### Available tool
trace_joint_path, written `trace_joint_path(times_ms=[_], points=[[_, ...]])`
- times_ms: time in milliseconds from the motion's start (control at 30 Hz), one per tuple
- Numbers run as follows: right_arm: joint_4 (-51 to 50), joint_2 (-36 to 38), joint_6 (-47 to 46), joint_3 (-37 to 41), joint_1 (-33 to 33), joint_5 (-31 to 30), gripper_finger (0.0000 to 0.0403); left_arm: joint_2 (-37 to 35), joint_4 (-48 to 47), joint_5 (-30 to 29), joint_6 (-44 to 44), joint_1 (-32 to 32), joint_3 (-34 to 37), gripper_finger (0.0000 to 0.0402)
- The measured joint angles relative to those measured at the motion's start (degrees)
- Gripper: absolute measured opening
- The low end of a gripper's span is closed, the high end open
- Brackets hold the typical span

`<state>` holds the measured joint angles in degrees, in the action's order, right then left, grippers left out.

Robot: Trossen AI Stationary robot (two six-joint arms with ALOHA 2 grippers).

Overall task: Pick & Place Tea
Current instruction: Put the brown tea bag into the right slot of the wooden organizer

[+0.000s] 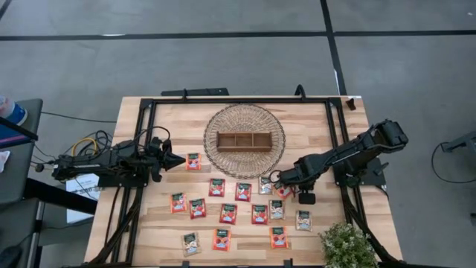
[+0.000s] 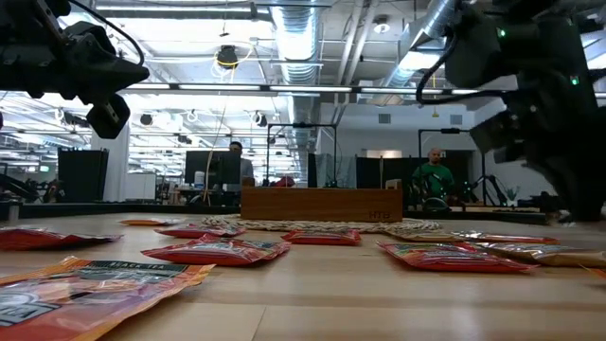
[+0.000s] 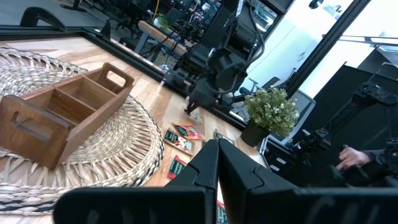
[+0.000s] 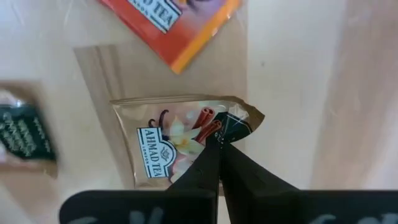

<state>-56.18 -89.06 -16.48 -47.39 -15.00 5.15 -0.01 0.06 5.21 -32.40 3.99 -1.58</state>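
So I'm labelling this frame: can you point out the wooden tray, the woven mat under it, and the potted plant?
wooden tray [image 1: 244, 141], high view, its middle compartment.
woven mat [image 1: 220, 123], high view, bare weave beside the tray.
potted plant [image 1: 347, 247], high view, middle of its foliage.
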Motion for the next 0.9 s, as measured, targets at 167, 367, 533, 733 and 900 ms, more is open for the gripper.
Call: trace_joint_path(times_ms=[167, 367, 533, 733, 900], points=[[-8.3, 0.1, 2.3, -9.1, 0.0, -3.2, 0.0001, 0.0, 0.0, 0.0, 0.0, 0.0, 0.0, 0.0000], [-11.8, 0.2, 6.9, -21.7, 2.2, -18.4, 0.0000, 0.0, 0.0, 0.0, 0.0, 0.0, 0.0, 0.0000], [-11.1, 0.0, 11.9, -29.4, 7.0, -29.3, 0.0000, 0.0, 0.0, 0.0, 0.0, 0.0, 0.0, 0.0000], [-10.6, -0.4, 17.7, -34.9, 12.2, -37.8, 0.0000, 0.0, 0.0, 0.0, 0.0, 0.0, 0.0, 0.0000], [-7.5, -0.3, 18.7, -36.7, 13.5, -47.3, 0.0000, 0.0, 0.0, 0.0, 0.0, 0.0, 0.0, 0.0000]])
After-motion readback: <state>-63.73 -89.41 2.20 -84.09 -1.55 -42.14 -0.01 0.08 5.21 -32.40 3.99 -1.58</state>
